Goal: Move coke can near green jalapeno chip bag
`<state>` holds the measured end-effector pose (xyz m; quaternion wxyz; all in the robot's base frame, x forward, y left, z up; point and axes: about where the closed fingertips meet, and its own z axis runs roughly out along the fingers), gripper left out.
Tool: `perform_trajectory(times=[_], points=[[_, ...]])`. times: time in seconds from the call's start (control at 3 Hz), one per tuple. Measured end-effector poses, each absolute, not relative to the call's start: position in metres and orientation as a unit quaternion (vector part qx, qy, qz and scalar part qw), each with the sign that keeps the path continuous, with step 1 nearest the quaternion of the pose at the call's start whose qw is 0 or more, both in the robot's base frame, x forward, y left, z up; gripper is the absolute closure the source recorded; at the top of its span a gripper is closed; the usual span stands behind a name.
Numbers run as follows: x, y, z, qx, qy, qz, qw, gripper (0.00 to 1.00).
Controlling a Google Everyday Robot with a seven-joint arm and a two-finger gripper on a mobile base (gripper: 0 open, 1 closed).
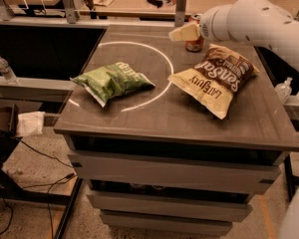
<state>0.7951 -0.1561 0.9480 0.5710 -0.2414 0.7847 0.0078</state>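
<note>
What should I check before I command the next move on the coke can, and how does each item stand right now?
1. Coke can in view: ok, at the far edge of the table, partly hidden by the arm.
2. Gripper at the can: ok, just left of its top.
3. Can held: not yet.
4. Green jalapeno chip bag located: ok, lying on the table's left half.
5. Brown chip bag off the route: ok, it lies in front of the can, not between can and green bag.
6. Can near green bag: not ok, far apart.
</note>
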Motion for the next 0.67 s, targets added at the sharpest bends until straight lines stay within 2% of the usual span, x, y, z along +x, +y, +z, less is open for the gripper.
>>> perform_trajectory(times=[0.67], points=[[0.817,-0.161,0.925,-0.264,0.791,0.001,0.552,0.00]])
